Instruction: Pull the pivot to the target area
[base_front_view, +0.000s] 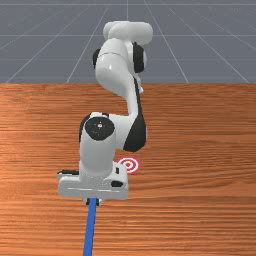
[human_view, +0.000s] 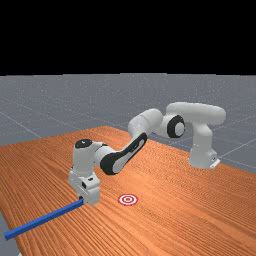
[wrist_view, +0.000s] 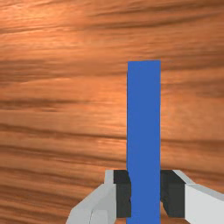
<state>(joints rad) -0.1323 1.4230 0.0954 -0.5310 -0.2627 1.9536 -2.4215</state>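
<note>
Target (base_front_view: 128, 165) in front view; in wrist view, pincer-clasped (base_front_view: 92, 201) blue bar (wrist_view: 144, 118)

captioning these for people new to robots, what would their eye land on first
Probably the long blue bar, held between both fingers of the gripper and running out toward the far view's left. Next, the big white and grey arm reaching over the orange-brown table. Then the red-and-white ringed target on the wood, just to the far view's right of the gripper.
</note>
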